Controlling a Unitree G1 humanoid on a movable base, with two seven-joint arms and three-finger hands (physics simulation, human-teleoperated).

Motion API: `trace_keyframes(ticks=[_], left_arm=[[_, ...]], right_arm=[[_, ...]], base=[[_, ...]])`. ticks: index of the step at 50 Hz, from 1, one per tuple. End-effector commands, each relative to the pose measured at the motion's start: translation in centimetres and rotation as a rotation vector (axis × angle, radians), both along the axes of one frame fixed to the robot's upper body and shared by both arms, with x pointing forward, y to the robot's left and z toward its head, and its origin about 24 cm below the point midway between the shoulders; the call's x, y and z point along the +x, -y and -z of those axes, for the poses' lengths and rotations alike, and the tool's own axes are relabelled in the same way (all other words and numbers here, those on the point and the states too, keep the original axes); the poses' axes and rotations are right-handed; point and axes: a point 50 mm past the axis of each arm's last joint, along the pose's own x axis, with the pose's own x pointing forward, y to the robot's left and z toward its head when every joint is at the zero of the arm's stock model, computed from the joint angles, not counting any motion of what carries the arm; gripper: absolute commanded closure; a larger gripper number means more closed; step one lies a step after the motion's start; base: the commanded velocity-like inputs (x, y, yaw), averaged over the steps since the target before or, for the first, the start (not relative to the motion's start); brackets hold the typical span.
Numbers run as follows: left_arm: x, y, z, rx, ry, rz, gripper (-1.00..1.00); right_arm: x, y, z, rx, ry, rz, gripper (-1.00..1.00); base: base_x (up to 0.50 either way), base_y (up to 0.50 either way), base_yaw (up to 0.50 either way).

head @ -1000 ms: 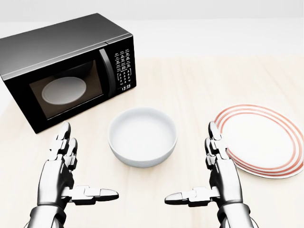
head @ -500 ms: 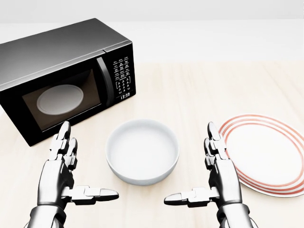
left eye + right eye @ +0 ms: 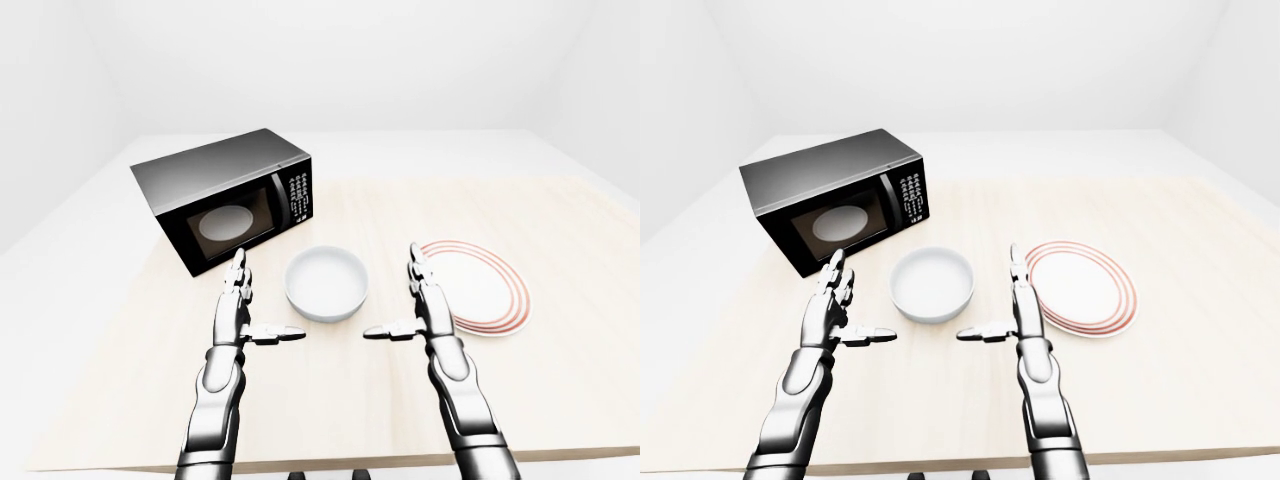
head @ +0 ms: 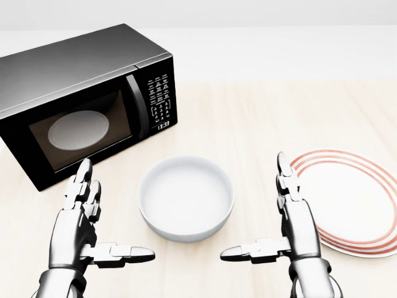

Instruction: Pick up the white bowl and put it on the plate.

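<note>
White bowl [image 4: 185, 197] sits upright on the pale wood counter [image 4: 248, 118], between my two hands and touching neither. My left hand [image 4: 80, 226] is spread wide — fingers straight, thumb pointing in toward the bowl — and grips nothing. My right hand [image 4: 288, 223] mirrors it, fully open and empty, just right of the bowl. Beyond that hand's outer side lies the red-ringed plate [image 4: 353, 202], bare. Up past my left hand stands a black microwave [image 4: 84, 99], door closed.
</note>
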Motion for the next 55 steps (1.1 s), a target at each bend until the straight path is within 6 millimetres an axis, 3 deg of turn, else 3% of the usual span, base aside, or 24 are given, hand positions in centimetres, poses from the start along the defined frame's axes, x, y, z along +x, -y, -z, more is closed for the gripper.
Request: trace_keyframes(ticks=[1, 9, 10, 16, 17, 18, 45, 55], left_arm=[[0.0, 0.0, 0.0, 0.0, 0.0, 0.0, -1.0], [0.0, 0.0, 0.0, 0.0, 0.0, 0.0, -1.0], [0.0, 0.0, 0.0, 0.0, 0.0, 0.0, -1.0], [0.0, 0.0, 0.0, 0.0, 0.0, 0.0, -1.0], [0.0, 0.0, 0.0, 0.0, 0.0, 0.0, -1.0], [0.0, 0.0, 0.0, 0.0, 0.0, 0.0, -1.0], [0.0, 0.0, 0.0, 0.0, 0.0, 0.0, -1.0], [0.0, 0.0, 0.0, 0.0, 0.0, 0.0, -1.0]], right_arm=[[0.9, 0.7, -0.5, -0.137, 0.02, 0.029, -1.0], [1.7, 0.3, -0.5, -0.298, 0.023, 0.009, -1.0], [2.0, 0.0, -0.5, -0.384, 0.033, -0.002, -1.0], [2.1, -0.1, -0.8, -0.419, 0.047, -0.007, -1.0], [2.3, -0.6, -2.8, -0.553, 0.126, 0.006, -1.0], [2.3, -0.6, -2.9, -0.565, 0.131, 0.007, -1.0], [3.0, -1.7, -4.0, -0.731, 0.176, -0.014, -1.0], [3.0, -2.7, -3.3, -0.815, 0.167, -0.078, -1.0]], base=[[0.0, 0.0, 0.0], [0.0, 0.0, 0.0], [0.0, 0.0, 0.0], [0.0, 0.0, 0.0], [0.0, 0.0, 0.0], [0.0, 0.0, 0.0], [0.0, 0.0, 0.0], [0.0, 0.0, 0.0]])
